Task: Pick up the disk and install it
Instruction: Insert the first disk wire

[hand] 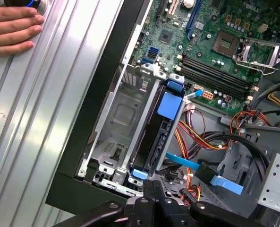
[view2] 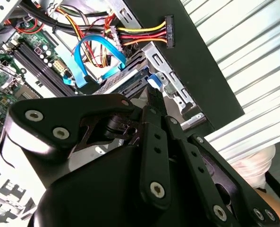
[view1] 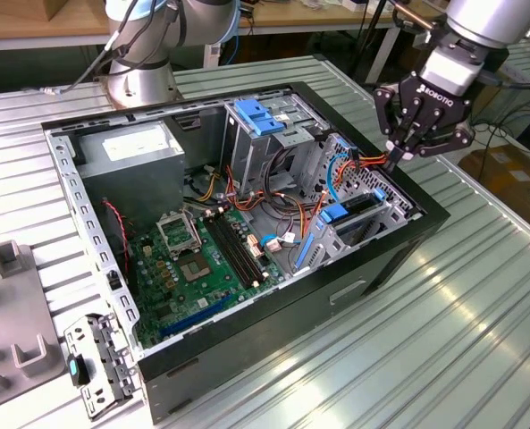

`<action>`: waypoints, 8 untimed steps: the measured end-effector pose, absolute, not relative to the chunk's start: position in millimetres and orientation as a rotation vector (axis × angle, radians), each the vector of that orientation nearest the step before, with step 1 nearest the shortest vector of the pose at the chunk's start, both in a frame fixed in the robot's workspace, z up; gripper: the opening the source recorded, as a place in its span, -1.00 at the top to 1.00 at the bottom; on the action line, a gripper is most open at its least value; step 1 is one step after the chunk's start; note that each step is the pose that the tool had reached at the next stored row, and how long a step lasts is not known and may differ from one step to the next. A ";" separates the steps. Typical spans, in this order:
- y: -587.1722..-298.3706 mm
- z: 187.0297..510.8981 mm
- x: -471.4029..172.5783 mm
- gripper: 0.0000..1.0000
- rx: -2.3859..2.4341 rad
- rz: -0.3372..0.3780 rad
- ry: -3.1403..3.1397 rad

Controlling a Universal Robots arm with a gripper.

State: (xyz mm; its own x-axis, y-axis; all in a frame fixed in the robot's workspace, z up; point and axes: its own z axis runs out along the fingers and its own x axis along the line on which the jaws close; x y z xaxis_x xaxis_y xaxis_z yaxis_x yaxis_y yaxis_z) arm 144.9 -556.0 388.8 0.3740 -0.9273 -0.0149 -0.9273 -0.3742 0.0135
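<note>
gripper (view1: 396, 159) | jaws are seen closed, nothing gripped | disk (hand: 153, 139) is found seated on edge in drive cage (hand: 114, 111) | long axis is directed straight away from the jaws, near end just beside them

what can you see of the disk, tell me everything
The disk stands on edge in a slot of the metal drive cage at the computer case's corner. Its dark narrow side shows, with blue plastic rails along it and a blue tab at the end toward the motherboard. The gripper hangs by its other end; whether they touch cannot be told.
</note>
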 end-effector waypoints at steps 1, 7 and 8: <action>-555.8 388.8 145.5 0.79 2.607 -0.031 -1.748; -554.4 388.8 149.7 0.79 2.642 -0.031 -1.693; -554.1 388.8 150.5 0.79 2.648 -0.031 -1.683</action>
